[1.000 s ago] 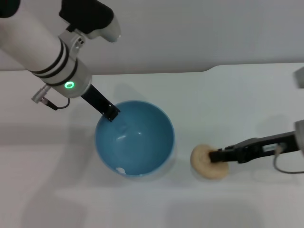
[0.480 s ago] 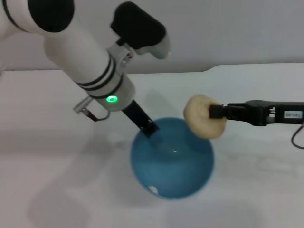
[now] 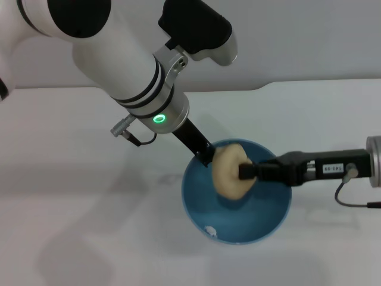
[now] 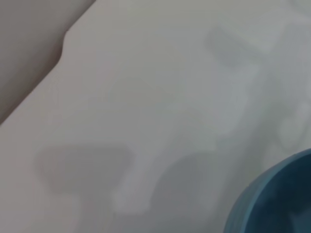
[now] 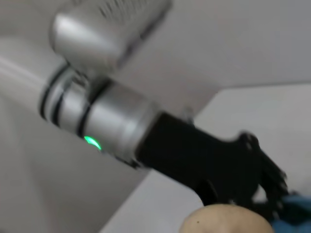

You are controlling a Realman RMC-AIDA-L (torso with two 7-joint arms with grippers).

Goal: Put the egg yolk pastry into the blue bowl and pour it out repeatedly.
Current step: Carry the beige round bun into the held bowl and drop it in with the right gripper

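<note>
The blue bowl (image 3: pixel 250 223) stands right of centre in the head view. My left gripper (image 3: pixel 205 156) is shut on its far left rim. My right gripper (image 3: pixel 244 171) reaches in from the right, shut on the pale tan egg yolk pastry (image 3: pixel 228 171), which it holds over the inside of the bowl, above rim level. The right wrist view shows the top of the pastry (image 5: pixel 226 218) and the left arm's black gripper (image 5: pixel 252 170) beyond it. The left wrist view shows only a part of the bowl's rim (image 4: pixel 272 204).
The white table (image 3: pixel 71 214) runs around the bowl, with its back edge against a grey wall (image 3: pixel 297 36). A small white speck (image 3: pixel 209 230) lies on the bowl's inside near the front rim. The left arm's big white forearm (image 3: pixel 119 65) hangs over the table's back left.
The left gripper has moved the bowl further right. The right gripper has brought the pastry up and left, from the table right of the bowl to above its opening.
</note>
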